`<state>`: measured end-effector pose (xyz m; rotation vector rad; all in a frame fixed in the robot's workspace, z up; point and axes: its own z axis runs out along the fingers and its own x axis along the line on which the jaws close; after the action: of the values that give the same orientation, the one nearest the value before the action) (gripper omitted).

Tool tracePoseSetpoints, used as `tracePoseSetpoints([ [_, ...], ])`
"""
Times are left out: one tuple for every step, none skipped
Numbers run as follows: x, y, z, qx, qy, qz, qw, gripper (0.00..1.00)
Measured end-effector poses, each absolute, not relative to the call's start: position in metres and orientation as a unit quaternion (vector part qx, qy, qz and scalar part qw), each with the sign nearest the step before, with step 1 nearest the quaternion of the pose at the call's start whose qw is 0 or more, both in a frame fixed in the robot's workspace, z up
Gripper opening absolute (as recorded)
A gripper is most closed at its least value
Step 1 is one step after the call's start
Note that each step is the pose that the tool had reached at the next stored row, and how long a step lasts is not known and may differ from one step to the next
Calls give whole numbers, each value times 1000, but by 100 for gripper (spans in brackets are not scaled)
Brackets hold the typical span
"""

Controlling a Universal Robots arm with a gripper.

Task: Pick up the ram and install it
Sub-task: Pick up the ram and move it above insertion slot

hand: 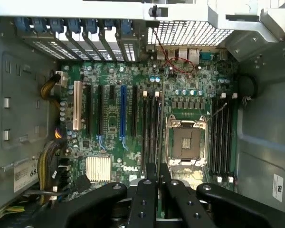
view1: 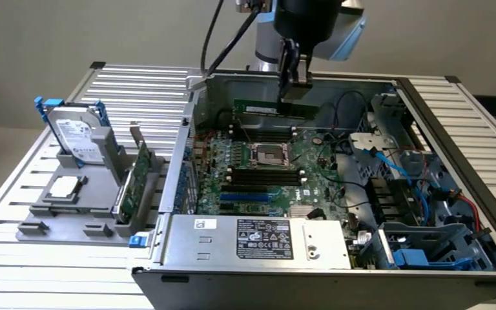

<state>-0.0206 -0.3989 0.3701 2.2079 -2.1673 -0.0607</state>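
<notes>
The ram [view1: 265,108], a thin green stick with a small white label, hangs level over the far end of the motherboard [view1: 317,171] inside the open computer case. My gripper [view1: 293,95] comes down from above and is shut on the stick's middle. In the wrist view the ram [hand: 160,123] appears edge-on as a thin line running out from between my fingers [hand: 145,190], lying over the long black slots [hand: 151,124] beside the CPU socket [hand: 186,141]. More black slots [hand: 222,129] sit on the socket's other side.
The case wall [view1: 181,161] stands at the exterior view's left, with drive cages and blue cables [view1: 403,174] at the right. The power supply [view1: 257,239] fills the case front. Outside, a grey fixture [view1: 67,213] holds a hard drive [view1: 75,135], a wider green expansion card [view1: 139,174] and a CPU [view1: 64,187].
</notes>
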Motion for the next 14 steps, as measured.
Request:
tracePoseSetpoints([
  [-19, -397, 369, 713, -700, -19, 24, 14],
  [-18, -396, 367, 713, -700, -19, 24, 14],
  [-18, -395, 366, 714, -700, -17, 23, 14],
  [-18, -393, 365, 714, -699, -16, 23, 14],
  [-18, -393, 363, 715, -699, -15, 22, 14],
  [-18, -392, 362, 716, -697, -13, 21, 14],
  [-18, -391, 361, 718, -695, -11, 20, 14],
  [-18, -391, 360, 720, -694, -9, 18, 14],
  [-18, -391, 358, 721, -692, -8, 16, 14],
  [-19, -391, 356, 722, -691, -7, 16, 14],
  [-19, -390, 355, 724, -690, -6, 15, 14],
  [-19, -390, 353, 726, -688, -6, 15, 14],
  [-19, -390, 352, 727, -686, -6, 15, 14],
  [-19, -390, 351, 728, -686, -6, 15, 14],
])
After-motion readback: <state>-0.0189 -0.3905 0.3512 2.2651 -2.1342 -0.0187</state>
